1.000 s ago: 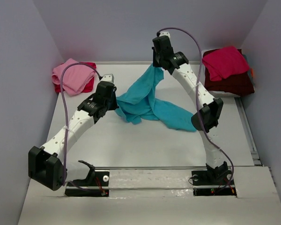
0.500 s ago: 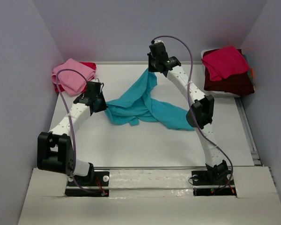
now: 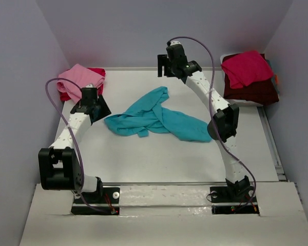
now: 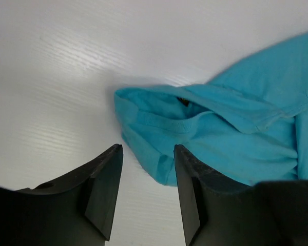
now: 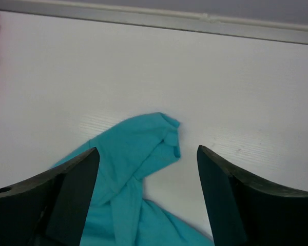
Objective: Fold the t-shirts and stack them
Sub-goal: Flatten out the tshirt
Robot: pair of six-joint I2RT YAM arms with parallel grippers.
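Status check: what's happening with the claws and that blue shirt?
Left gripper open, right gripper open, both empty. Turquoise t-shirt lies crumpled, unfolded. Nothing blocking.

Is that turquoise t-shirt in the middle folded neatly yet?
No. The turquoise cloth t-shirt lies crumpled and twisted, its edges bunched, on the white table.
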